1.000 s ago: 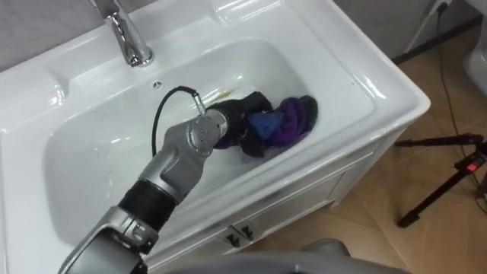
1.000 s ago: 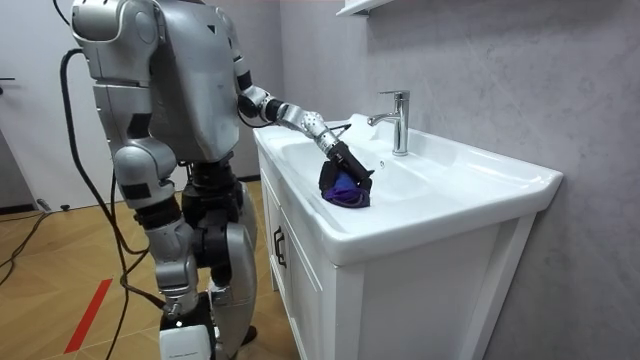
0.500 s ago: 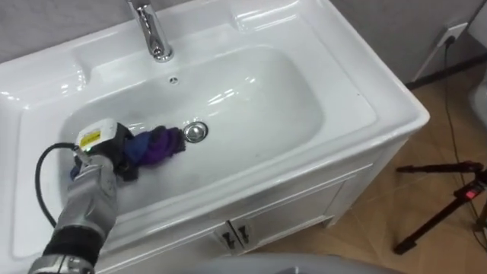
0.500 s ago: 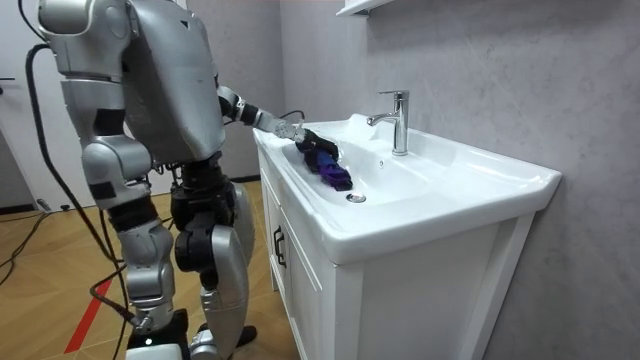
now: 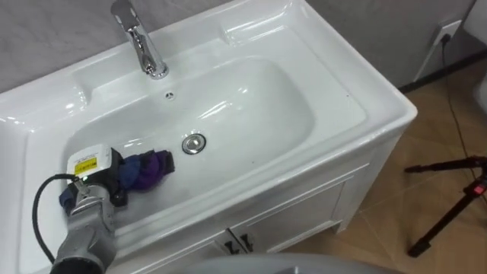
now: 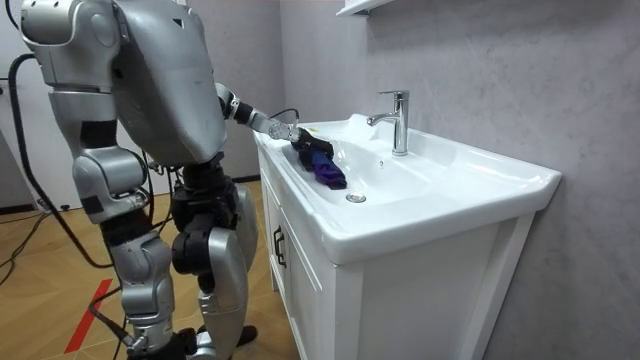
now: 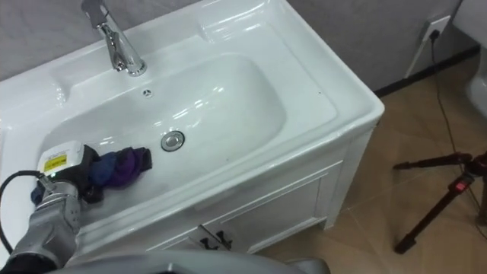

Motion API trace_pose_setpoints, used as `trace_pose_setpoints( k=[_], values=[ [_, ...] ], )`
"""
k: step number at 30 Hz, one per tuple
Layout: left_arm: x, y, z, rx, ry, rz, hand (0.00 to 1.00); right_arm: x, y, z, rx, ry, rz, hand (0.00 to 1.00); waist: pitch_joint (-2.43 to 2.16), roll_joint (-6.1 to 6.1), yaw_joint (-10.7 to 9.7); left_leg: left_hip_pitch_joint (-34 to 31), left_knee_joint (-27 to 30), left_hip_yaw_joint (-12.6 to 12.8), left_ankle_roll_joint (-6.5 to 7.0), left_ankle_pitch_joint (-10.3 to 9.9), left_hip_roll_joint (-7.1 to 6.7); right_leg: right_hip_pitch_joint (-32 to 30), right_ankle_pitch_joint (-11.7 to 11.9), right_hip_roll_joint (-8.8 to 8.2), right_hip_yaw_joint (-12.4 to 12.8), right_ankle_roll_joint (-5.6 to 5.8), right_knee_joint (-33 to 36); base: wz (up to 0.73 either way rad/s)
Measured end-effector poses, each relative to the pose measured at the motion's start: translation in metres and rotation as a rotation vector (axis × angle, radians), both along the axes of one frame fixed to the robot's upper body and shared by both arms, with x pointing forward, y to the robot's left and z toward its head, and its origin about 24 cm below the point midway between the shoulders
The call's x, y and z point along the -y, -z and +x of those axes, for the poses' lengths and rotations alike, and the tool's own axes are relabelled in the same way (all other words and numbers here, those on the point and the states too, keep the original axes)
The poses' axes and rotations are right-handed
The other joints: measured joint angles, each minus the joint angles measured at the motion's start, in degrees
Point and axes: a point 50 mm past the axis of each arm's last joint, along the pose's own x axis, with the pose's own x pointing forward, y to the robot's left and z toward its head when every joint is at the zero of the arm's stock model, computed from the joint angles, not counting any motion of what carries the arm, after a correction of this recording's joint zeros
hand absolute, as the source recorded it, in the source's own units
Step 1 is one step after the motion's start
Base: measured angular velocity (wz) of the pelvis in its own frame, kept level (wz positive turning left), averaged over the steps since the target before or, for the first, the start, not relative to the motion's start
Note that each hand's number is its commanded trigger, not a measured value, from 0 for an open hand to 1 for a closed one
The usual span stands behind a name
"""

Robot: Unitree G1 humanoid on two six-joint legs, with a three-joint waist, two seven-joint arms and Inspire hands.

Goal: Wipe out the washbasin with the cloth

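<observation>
A purple cloth (image 5: 147, 169) is gripped in the curled fingers of the left hand (image 5: 95, 169) and held against the basin (image 5: 251, 99) floor at its left end, near the drain (image 5: 194, 143).

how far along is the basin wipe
Done: the left hand has swept the purple cloth from the right half of the basin past the drain to the left end. In hand: the cloth, held against the bowl's left floor. Left, as a guess: the back wall below the tap, the rim and a return pass; no dirt shows to judge by.
</observation>
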Motion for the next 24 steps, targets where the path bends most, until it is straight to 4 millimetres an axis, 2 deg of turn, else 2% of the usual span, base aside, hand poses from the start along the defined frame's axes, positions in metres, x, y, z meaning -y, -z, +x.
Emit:
trace_pose_setpoints(
  k=[2,3,7,12,14,16,17,19,24],
  values=[
    [0.001,-0.001,0.001,0.017,-0.022,-0.025,1.0,0.002,-0.001,0.0,0.021,0.035,-0.004,0.0,0.03,0.24,1.3,-0.03,0.09,-0.35,-0.01,0.01,0.16,0.04,-0.01,0.13,-0.29,-0.03,0.01,-0.05],
    [0.0,-0.001,0.001,0.022,-0.034,-0.034,1.0,0.003,-0.001,0.001,0.028,0.036,-0.006,0.0,0.03,0.25,1.33,-0.08,0.1,-0.39,-0.01,0.01,0.22,0.09,-0.01,0.16,-0.6,-0.04,0.04,0.0],
    [-0.002,-0.002,0.001,0.028,-0.068,-0.058,1.0,0.003,-0.001,0.007,0.062,0.043,-0.012,0.0,0.23,0.59,1.36,0.03,0.08,-0.75,-0.02,0.01,0.87,0.13,0.01,0.32,-5.24,-0.08,0.8,0.02],
    [-0.003,-0.002,0.002,0.039,-0.1,-0.097,1.0,0.003,-0.001,0.007,0.087,0.068,-0.01,0.0,0.36,0.77,1.3,0.22,-0.26,-1.62,-0.05,0.03,0.83,0.33,-0.03,0.2,-6.42,-0.14,0.82,0.02],
    [-0.002,-0.003,0.005,0.038,-0.101,-0.109,1.0,0.002,-0.001,0.004,0.087,0.067,-0.01,0.0,0.78,0.26,1.07,0.87,-0.46,-1.7,-0.05,0.02,0.69,1.03,-0.18,-0.03,-7.6,-0.21,0.8,0.09],
    [-0.003,-0.004,0.008,0.055,-0.118,-0.117,1.0,0.001,0.0,0.006,0.095,0.074,-0.008,0.0,0.99,-0.19,1.09,0.97,-0.85,-1.69,-0.08,0.01,0.58,1.05,-0.56,-0.1,-7.78,-0.32,0.7,0.05],
    [-0.003,-0.006,0.01,0.064,-0.119,-0.119,1.0,0.001,0.0,0.006,0.102,0.076,-0.008,0.0,1.31,-0.49,1.12,0.97,-0.84,-1.7,-0.12,0.03,0.55,0.96,-0.7,-0.09,-7.74,-0.3,0.68,0.07],
    [-0.003,-0.006,0.013,0.071,-0.115,-0.122,1.0,0.001,0.0,0.006,0.104,0.071,-0.013,0.0,1.59,-0.87,1.13,1.06,-0.74,-1.72,-0.14,0.04,0.55,0.94,-0.84,-0.1,-7.77,-0.23,0.62,0.08],
    [-0.002,-0.007,0.016,0.086,-0.098,-0.131,1.0,-0.004,0.002,0.007,0.097,0.012,-0.003,0.0,1.66,-1.03,1.16,0.76,-0.72,-2.45,-0.17,0.06,0.43,0.95,-1.25,-0.26,-8.52,-0.18,0.62,0.1]
  ],
)
